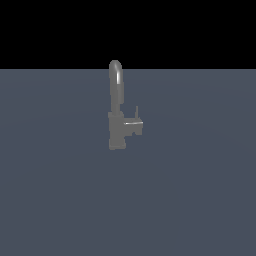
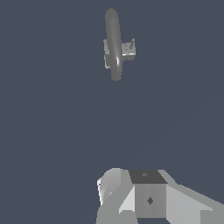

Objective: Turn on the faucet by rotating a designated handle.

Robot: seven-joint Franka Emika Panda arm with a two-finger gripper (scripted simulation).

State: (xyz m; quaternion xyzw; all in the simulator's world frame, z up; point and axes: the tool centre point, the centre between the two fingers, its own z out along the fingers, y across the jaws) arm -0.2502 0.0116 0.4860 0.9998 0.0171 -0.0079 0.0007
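The faucet stood alone and upright on the flat slate-blue worktop, its arched spout rising above its blocky base. The handle stuck out from the faucet body toward the exterior view's right, a short bar with a thin rod pointing straight up at its tip.

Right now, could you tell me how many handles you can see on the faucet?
1. The handle sticks out from the faucet body toward the exterior view's right; another could be hidden behind the body.
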